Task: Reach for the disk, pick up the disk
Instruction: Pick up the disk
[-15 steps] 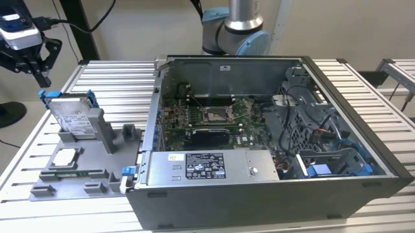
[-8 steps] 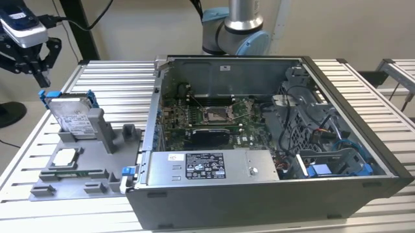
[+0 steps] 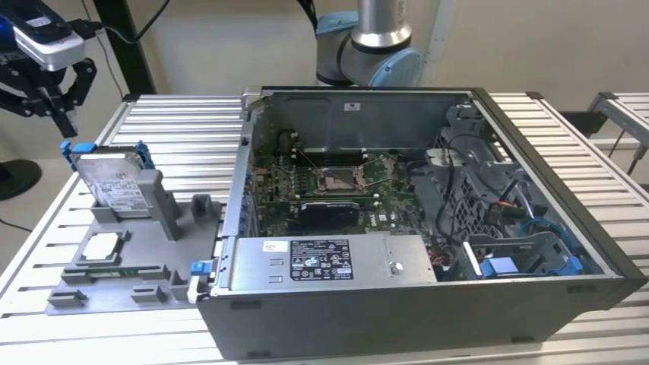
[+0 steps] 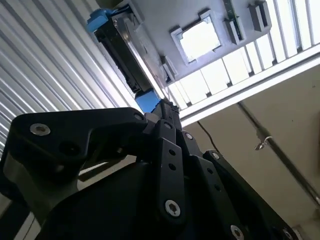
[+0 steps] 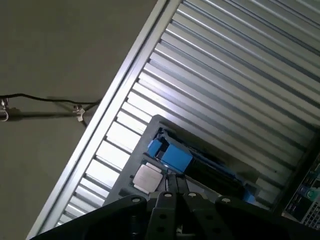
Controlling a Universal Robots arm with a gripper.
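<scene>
The disk (image 3: 112, 181) is a silver drive with a white label and blue rails. It stands on edge, leaning, in a grey holder (image 3: 142, 251) at the exterior view's left. My gripper (image 3: 61, 120) hangs just above the disk's upper blue rail and is apart from it. Its black fingers are pressed together, shut on nothing. In the second wrist view the fingertips (image 4: 167, 109) point at the disk (image 4: 125, 47) below. In the first wrist view the disk's blue rail (image 5: 172, 156) lies just past the closed fingers (image 5: 176, 189).
A small square silver chip (image 3: 102, 247) rests in the holder in front of the disk. An open computer case (image 3: 406, 213) with a grey power supply box (image 3: 324, 262) stands at the exterior view's right. The ribbed metal table (image 3: 182, 122) lies under everything.
</scene>
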